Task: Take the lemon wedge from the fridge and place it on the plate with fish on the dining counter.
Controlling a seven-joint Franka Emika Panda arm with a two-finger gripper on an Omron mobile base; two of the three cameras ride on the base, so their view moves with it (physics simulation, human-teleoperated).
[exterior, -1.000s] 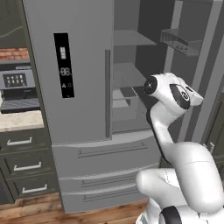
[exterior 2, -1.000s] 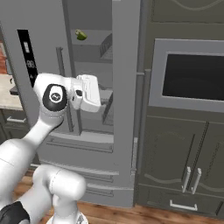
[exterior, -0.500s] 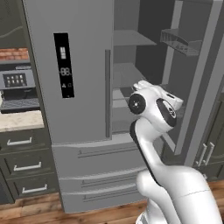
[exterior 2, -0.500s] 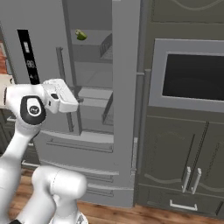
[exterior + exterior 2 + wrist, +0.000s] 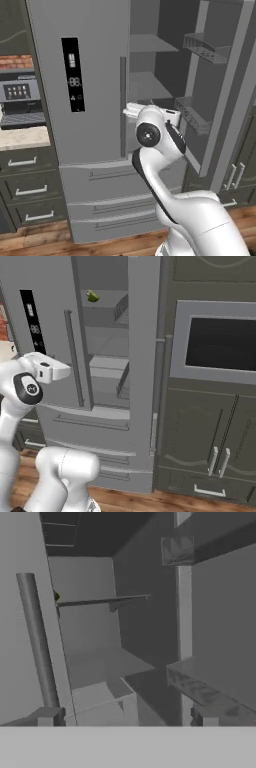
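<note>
Glossy white rounded arm links, dark round joint caps

We find flat, even, rendered lighting with no visible source and no glare. The fridge [image 5: 90,100] interior reads dimmer, darkest in the hand view's upper recess. Shadows are soft. All views are coarse and slightly blurred; edge distortion is negligible.

1. The fridge [image 5: 85,100] before me is plain grey steel, its display panel [image 5: 73,75] black with pale figures
2. The lemon wedge [image 5: 92,296] is yellow-green, at 11 o'clock in my right base view
3. My arm [image 5: 165,165] is white with dark joints
4. At 9 o'clock in my left base view, red-brown brick [image 5: 15,61] over a beige countertop [image 5: 22,138]
5. Dark grey-green cabinets [image 5: 210,446], brown wood floor [image 5: 60,245]
</note>
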